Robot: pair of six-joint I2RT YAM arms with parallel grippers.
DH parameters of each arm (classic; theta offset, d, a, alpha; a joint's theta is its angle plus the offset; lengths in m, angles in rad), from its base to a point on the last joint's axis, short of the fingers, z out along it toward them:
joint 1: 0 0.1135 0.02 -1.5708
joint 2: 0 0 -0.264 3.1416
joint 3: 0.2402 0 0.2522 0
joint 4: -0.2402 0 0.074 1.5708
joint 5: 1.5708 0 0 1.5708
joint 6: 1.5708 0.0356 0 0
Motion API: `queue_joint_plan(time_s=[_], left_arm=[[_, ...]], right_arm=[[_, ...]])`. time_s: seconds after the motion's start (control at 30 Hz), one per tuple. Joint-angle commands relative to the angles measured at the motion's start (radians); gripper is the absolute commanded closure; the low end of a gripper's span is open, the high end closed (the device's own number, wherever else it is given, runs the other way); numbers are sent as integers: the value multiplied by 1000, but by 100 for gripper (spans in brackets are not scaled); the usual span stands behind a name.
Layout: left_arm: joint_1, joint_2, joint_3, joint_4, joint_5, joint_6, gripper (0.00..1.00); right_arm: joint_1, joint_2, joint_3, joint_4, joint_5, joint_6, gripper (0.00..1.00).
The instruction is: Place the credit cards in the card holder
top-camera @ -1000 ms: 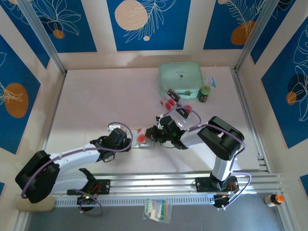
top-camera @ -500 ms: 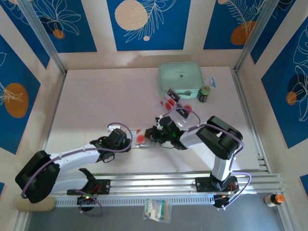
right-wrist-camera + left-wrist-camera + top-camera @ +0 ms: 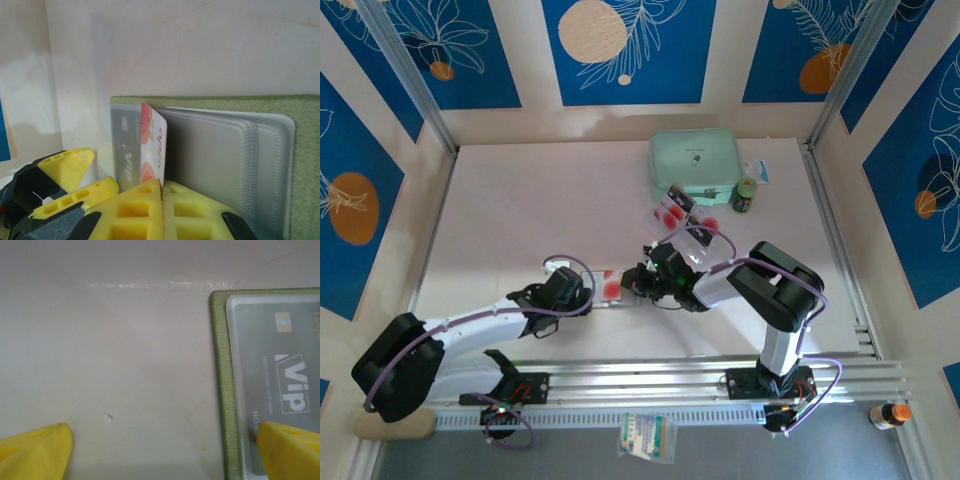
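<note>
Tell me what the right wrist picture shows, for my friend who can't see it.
The right gripper is pinched shut on a pale card with red marks, holding it on edge over the open green wallet. The wallet has clear plastic sleeves, with a grey card in the left one.

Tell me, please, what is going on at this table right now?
The right gripper is shut on a red-marked card, holding it on edge at the clear sleeves of the open card holder. The left gripper is open, one finger over the holder's corner, where a VIP card already sits in a sleeve. More cards lie farther back on the table.
</note>
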Motion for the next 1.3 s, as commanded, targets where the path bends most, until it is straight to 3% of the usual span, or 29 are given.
queue_joint_plan(time_s=[0.0,0.7,1.27], left_arm=[[10,-15,-12,2,-17,-4,6],[11,-14,-13,7,-17,-4,6],[10,-19,-15,11,-17,-4,6]], right_arm=[[18,-9,-7,-98,18,15,100],[33,-33,-8,-166,22,17,100],[16,62,124,-289,-76,-14,100]])
